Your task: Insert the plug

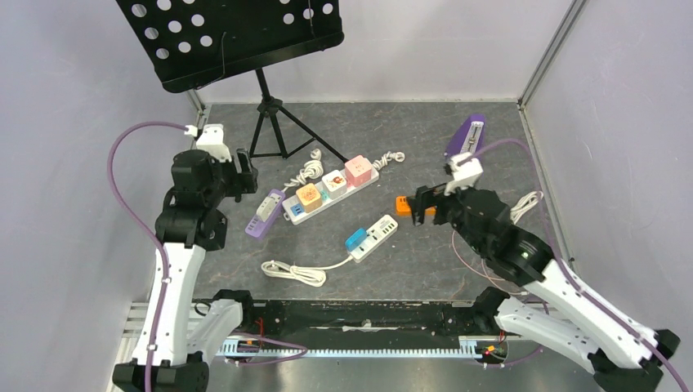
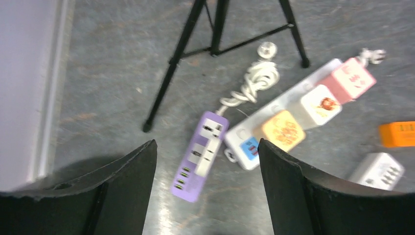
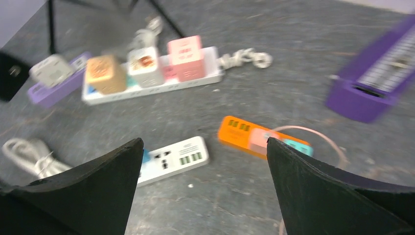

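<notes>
Overhead view of a grey bench [image 1: 425, 273] walled on three sides. A black music stand [image 1: 237, 37] on a tripod is seen at upper left of the frame.

Just above ctr, a long white pwr strip [image 1: 327, 204] is laid diagonally. Three cube plugs [image 1: 333, 180] are seated in a row on it: orange, white, pink, from lower left to upper right. A bundled white cord [image 1: 309, 171] lies just beside its upper side. A small purple strip [image 1: 265, 214] is laid just beside its lower-left end.

Below ctr, a shorter white strip w/ a blue end [image 1: 374, 237] is seen, its cable [image 1: 292, 272] looped toward lower left. An orange strip [image 1: 404, 204] lies right of ctr. A large purple metronome [image 1: 466, 135] is at upper right.

The left tool [image 1: 243, 167] is held at ctr-left, above the bench, near the small purple strip. In its wrist view the fingers [image 2: 122, 186] are spread wide w/ nothing btwn them. The right tool [image 1: 425, 204] is held right of ctr, close to the orange strip. Its fingers [image 3: 98, 191] are likewise spread apart and nothing is gripped.
</notes>
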Motion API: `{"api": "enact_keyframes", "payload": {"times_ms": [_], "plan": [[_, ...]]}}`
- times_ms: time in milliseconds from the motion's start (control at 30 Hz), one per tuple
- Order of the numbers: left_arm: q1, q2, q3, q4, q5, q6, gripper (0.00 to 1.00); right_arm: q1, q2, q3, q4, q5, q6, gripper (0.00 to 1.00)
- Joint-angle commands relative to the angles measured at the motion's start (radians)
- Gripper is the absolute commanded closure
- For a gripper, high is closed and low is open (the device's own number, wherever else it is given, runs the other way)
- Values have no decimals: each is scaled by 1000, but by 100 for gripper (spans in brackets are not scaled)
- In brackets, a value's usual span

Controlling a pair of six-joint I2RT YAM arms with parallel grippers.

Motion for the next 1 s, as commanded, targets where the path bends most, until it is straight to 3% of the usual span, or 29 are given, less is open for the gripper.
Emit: {"api": "enact_keyframes", "payload": {"times_ms": [0, 200, 400, 533, 967], "plan": [[-3, -62, -22, -107, 85, -257, 18, -2, -134, 72, -130, 355, 50, 2], [-3, -310, -96, -195, 121, -322, 18, -2, -351, 119, -259, 599, 130, 2], [-3, -479, -21, -342, 140, -281, 17, -1, -532, 121, -254, 631, 79, 2], [-16, -523, 5, -420, 122, -288, 17, -1, -565, 172, -302, 616, 73, 2], [-22, -588, 23, -431, 29, -266, 16, 0, -543, 306, -296, 691, -27, 2]]}}
